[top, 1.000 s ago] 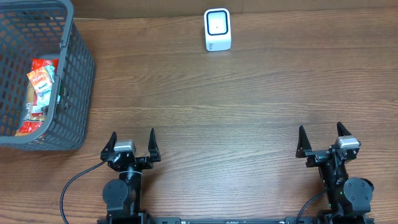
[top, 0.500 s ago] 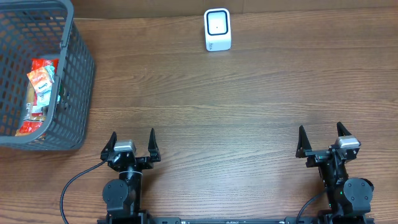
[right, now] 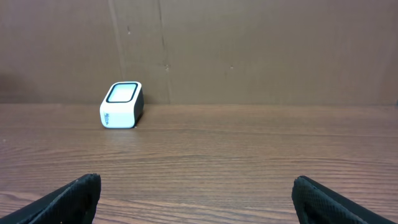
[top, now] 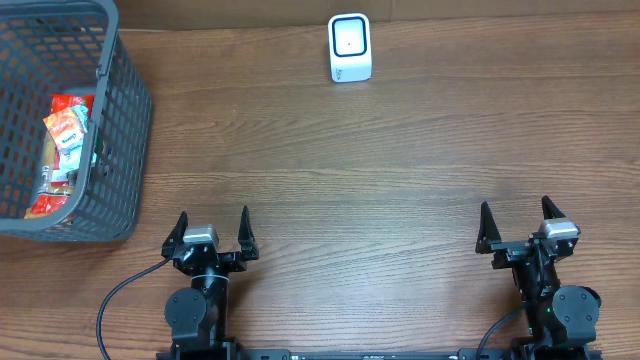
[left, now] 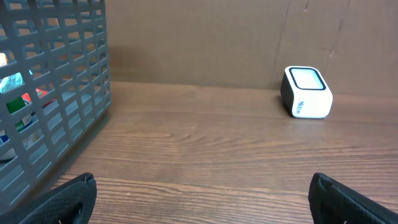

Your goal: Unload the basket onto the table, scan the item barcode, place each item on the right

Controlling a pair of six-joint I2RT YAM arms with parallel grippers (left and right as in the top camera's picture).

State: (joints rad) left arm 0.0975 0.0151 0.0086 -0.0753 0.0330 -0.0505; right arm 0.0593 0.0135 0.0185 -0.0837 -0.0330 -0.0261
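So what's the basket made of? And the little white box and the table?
Basket: looks like grey plastic, matte, moulded into a grid. White box: likely smooth plastic, with a glossy window. Table: wood or wood-look laminate; brown grain streaks show.

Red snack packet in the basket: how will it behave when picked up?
The red snack packet looks like a thin printed pouch, so probably light and floppy. Its film may be slippery. Lying against other items in the basket, it may drag neighbours.
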